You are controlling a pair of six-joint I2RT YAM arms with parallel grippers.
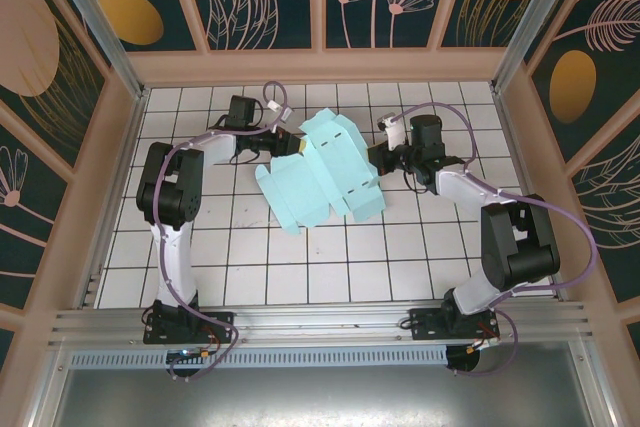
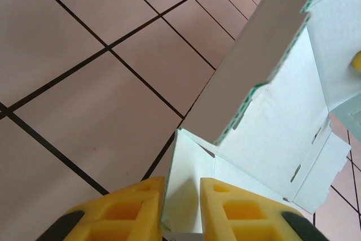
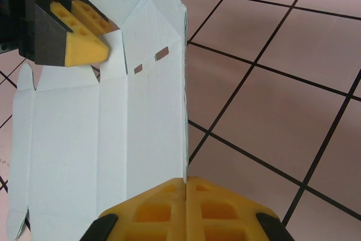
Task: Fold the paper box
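The box [image 1: 322, 175] lies unfolded on the counter [image 1: 250, 267] between both arms. The left hand [image 2: 181, 204] is still open around its left flap. The right hand [image 3: 185, 198] is clamped on its right edge.

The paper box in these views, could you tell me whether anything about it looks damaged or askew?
Nothing looks damaged. The paper box is a half-opened cut-out lying askew to the tile grid, with only the right gripper's jaws pinching an edge.

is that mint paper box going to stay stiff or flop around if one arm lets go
Probably floppy: the paper box is thin scored card, its panels already bent at several angles. Likely very light, so a nudge could slide it across the tiles. Only the right tool pinches an edge; the left is still part open.
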